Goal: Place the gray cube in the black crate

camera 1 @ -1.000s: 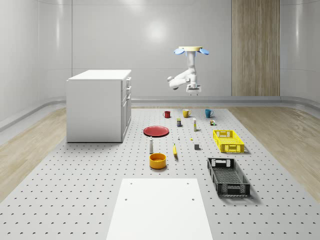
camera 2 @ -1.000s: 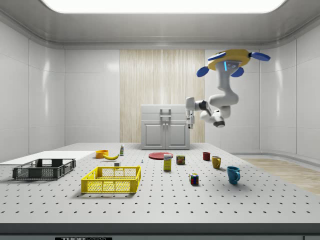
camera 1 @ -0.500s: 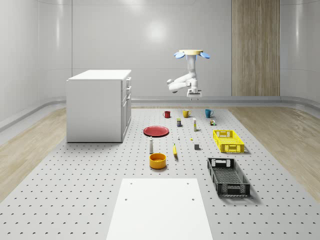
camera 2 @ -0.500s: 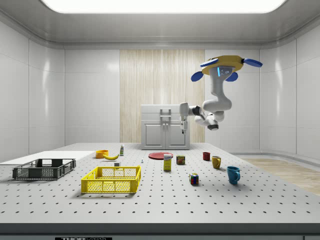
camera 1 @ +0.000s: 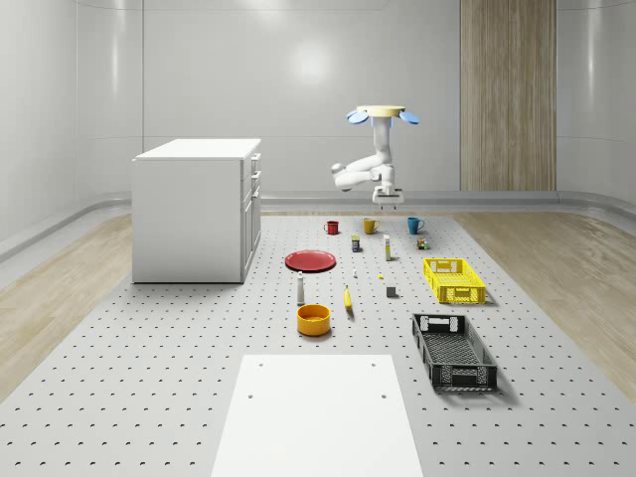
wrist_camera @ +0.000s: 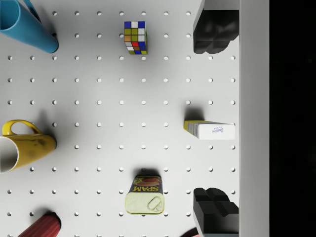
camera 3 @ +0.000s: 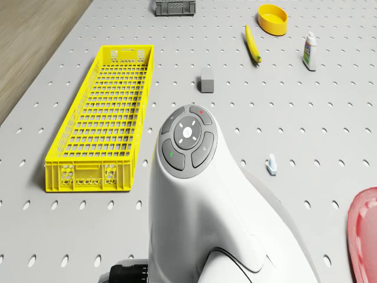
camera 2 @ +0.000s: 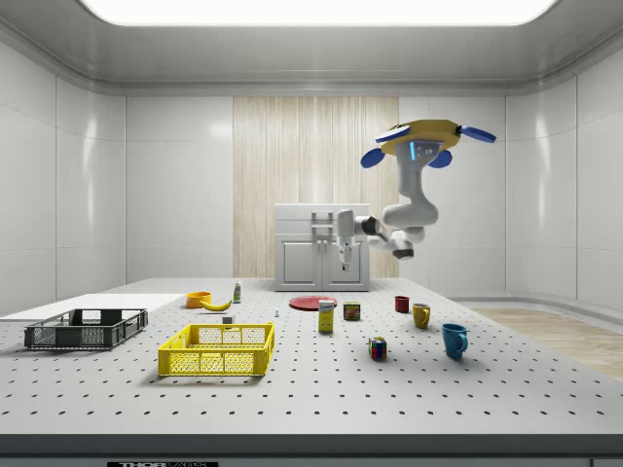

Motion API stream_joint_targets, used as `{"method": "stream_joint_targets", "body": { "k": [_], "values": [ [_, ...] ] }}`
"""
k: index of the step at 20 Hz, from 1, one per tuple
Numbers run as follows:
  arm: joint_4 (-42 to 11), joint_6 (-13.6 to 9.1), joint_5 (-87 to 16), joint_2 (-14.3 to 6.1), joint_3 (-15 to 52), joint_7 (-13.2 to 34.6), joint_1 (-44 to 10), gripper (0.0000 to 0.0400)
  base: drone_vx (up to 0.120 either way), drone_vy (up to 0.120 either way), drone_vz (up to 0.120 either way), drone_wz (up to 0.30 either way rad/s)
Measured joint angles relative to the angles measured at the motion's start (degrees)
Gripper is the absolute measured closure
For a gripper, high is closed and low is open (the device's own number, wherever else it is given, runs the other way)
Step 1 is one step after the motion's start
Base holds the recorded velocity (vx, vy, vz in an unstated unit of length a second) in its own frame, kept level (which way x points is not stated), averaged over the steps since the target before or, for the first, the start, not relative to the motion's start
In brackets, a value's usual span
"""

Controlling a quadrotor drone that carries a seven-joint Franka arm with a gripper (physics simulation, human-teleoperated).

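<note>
Overhead, the drone point(camera 1: 382, 112) hovers above the mugs at the tabletop's point(camera 1: 179, 378) far end; its claw point(wrist_camera: 216, 121) hangs wide, empty, over the SPAM can point(wrist_camera: 144, 195).

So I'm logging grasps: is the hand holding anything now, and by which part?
Nothing. The hand is open and empty, high above the table, and the gray cube sits untouched.

Black crate point(camera 3: 175, 7), red plate point(camera 3: 363, 236), blue mug point(wrist_camera: 24, 24) cropped by frame edges.
</note>
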Motion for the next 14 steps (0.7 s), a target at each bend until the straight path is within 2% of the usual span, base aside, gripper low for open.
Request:
{"method": "stream_joint_targets", "body": {
  "k": [8,12,14],
  "values": [
    [0.15,1.95,1.08,-2.12,0.61,0.64,-0.68,0.0000,0.120,0.000,0.000,0.000],
    [0.21,2.88,1.59,-3.13,0.89,0.92,-0.98,0.0000,0.120,-0.120,0.000,0.000],
    [0.24,3.33,1.83,-3.62,1.01,1.06,-1.12,0.0000,0.120,0.000,0.000,0.000]
  ]
}}
